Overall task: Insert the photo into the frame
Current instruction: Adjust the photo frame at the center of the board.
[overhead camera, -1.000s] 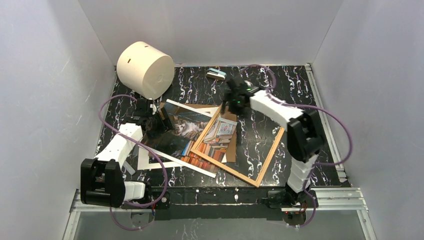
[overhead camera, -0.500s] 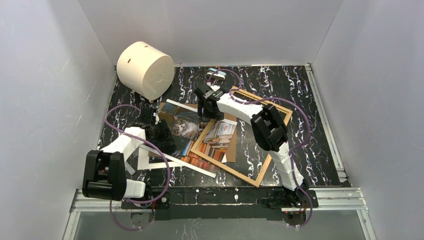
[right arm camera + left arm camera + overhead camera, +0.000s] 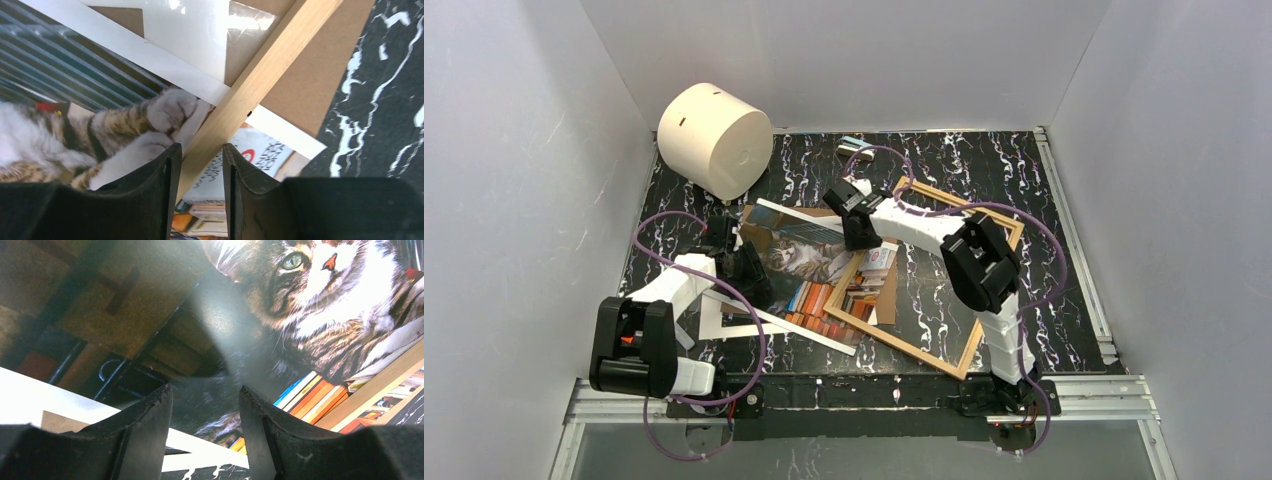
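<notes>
Black marbled table [image 3: 1044, 200], right fingers [image 3: 150, 200] straddling frame [image 3: 260, 75], photo [image 3: 799, 255] beneath

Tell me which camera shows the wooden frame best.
The top external view: the whole frame shows, though the right arm crosses it. The right wrist view shows only one wooden edge, between the fingers of the right pincer; the left wrist view catches a short strip at lower right.

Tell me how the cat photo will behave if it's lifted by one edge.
The rectangular colour print of a cat on books looks thin, so it is probably floppy and light. Its glossy glare suggests a slippery surface. The light wooden frame lies across it, so it may drag.
</notes>
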Controlling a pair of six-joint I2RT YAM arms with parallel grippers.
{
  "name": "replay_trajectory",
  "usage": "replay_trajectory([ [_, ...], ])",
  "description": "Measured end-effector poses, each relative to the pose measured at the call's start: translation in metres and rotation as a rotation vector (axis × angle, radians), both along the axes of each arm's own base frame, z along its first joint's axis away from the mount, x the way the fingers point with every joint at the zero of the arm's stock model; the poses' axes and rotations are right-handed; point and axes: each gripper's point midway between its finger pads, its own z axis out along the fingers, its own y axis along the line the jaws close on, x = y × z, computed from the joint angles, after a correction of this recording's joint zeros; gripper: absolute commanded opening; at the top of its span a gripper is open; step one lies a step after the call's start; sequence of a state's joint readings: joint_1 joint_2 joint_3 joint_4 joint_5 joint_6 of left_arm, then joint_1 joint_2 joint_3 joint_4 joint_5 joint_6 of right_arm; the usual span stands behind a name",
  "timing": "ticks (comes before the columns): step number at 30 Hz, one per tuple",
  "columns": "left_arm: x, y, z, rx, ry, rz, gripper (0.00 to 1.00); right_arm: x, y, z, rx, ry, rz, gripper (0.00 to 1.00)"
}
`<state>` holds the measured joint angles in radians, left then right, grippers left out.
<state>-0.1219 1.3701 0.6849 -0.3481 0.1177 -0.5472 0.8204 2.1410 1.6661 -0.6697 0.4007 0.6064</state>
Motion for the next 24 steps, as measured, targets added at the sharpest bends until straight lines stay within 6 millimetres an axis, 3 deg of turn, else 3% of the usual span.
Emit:
replay_trajectory([
  [7,0.0,0.0,0.0,-0.001,0.001,0.006,0.5,0.005,-0.034,0.005,0.012,-0.02,0.113,0.35],
  [12,0.0,0.0,0.0,-0.001,0.003,0.008,0.5,0.02,-0.061,0.007,0.053,-0.023,0.16,0.29],
  [17,0.0,0.0,0.0,-0.001,0.006,0.01,0.5,0.039,-0.069,0.012,0.069,-0.053,0.212,0.23],
  [20,0.002,0.0,0.0,0.0,0.01,0.011,0.5,0.043,-0.059,0.014,0.09,-0.064,0.262,0.25],
  [24,0.002,0.0,0.0,0.003,0.013,0.012,0.5,0.04,-0.054,0.009,0.093,-0.05,0.275,0.46],
])
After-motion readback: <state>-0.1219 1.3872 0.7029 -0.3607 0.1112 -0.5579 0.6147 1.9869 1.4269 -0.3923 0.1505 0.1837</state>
